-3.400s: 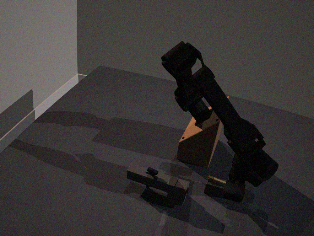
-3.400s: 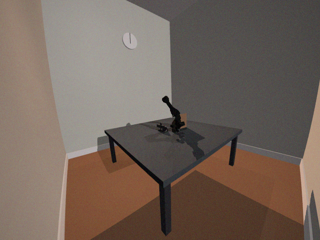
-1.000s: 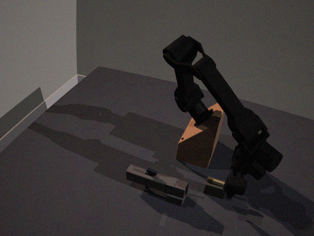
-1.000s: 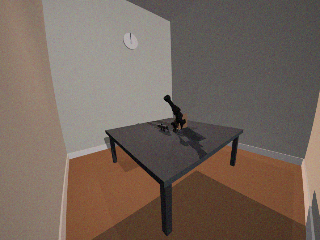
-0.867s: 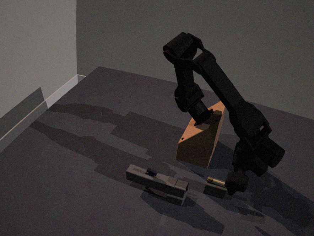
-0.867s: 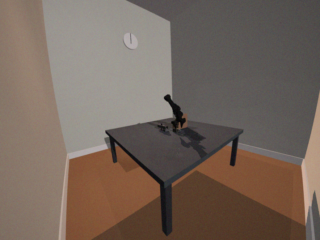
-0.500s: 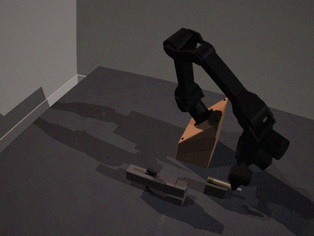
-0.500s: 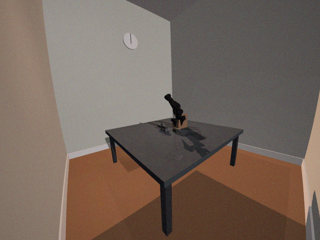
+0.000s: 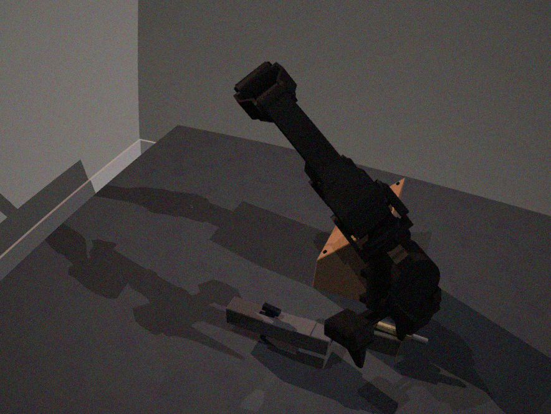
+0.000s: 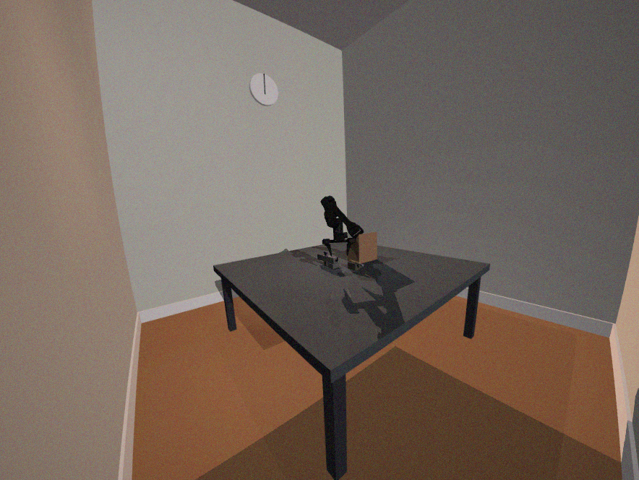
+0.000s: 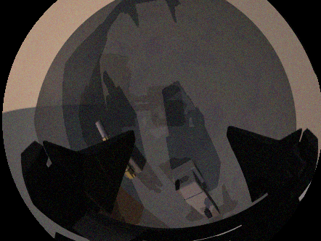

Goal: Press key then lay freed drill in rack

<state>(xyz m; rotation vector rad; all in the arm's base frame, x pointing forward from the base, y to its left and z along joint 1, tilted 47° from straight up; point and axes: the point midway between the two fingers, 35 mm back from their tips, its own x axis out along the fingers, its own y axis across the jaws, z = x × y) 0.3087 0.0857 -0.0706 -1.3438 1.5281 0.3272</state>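
Note:
My gripper (image 9: 381,351) (image 10: 340,255) (image 11: 183,133) is open and empty, above the table between the grey holder and the rack. The drill (image 9: 386,328) (image 11: 100,128), brass-coloured with a grey end, lies along the small dark rack (image 9: 388,345); one finger partly hides both in the wrist view. The long grey holder (image 9: 293,322) (image 11: 192,192) stands left of the gripper in the top view. A dark piece (image 9: 270,309) (image 11: 208,212), which looks like the key, sits on its top; how far down it is pressed I cannot tell. No drill shows in the holder.
A tall wooden box (image 9: 338,271) (image 10: 368,246) stands behind the rack, partly hidden by the arm in the top view. Its brown side (image 11: 128,205) shows at the bottom of the wrist view. The dark table (image 10: 289,294) carries long arm shadows.

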